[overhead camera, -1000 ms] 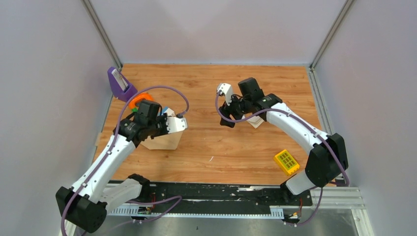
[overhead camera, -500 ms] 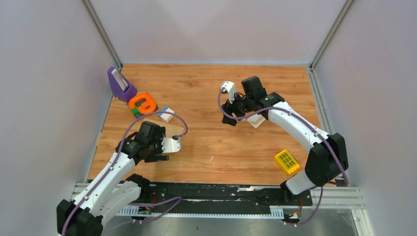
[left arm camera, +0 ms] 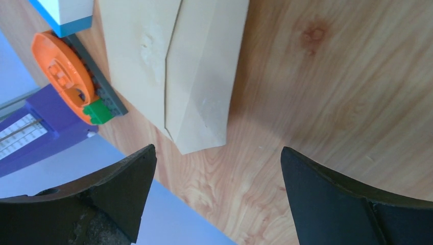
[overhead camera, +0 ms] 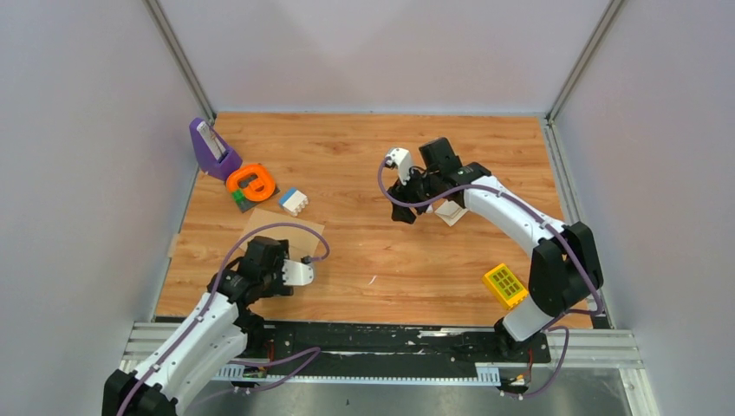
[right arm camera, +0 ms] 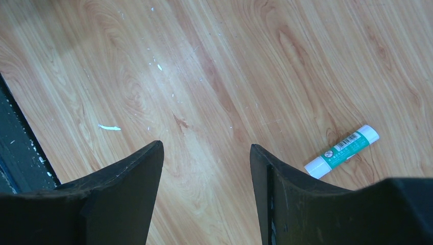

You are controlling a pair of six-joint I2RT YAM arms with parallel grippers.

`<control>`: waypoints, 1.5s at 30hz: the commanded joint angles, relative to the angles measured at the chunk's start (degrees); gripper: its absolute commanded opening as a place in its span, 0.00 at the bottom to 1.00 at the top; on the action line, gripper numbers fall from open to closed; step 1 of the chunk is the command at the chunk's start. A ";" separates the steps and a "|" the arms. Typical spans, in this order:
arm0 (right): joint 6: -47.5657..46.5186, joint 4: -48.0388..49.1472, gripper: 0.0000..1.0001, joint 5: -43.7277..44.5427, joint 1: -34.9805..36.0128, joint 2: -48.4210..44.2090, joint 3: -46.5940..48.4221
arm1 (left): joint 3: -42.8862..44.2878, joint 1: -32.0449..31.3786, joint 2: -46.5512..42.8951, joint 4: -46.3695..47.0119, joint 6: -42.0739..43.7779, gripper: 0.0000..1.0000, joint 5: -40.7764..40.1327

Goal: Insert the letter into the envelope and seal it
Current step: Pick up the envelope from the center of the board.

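Observation:
The tan envelope lies flat on the wooden table, its straight-edged flap open in the left wrist view. My left gripper hangs just on the near side of it, open and empty, not touching it. The letter is not showing on its own. A small white sheet pokes out from under my right forearm; I cannot tell what it is. My right gripper hovers over bare wood at mid-table, open with nothing between its fingers.
A glue stick lies on the wood beside my right gripper. At the back left stand a purple holder, an orange ring on a grey plate, and a blue-and-white block. A yellow block sits near the right base.
My left gripper opened, let go of the envelope and drew back toward the near edge. The envelope now lies flat on the table. The right arm barely shifted.

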 commanded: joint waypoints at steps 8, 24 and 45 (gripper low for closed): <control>0.51 1.93 0.64 1.15 -0.38 1.04 2.88 | -9.05 -0.79 -1.22 16.51 9.26 0.97 -7.65; 0.73 1.91 0.64 1.28 -0.47 0.18 3.76 | -3.21 -0.79 0.58 13.46 7.05 0.00 -5.54; 6.44 2.02 0.64 3.00 -12.87 -5.28 6.37 | 46.13 -9.44 33.01 -10.83 -30.33 0.00 -4.03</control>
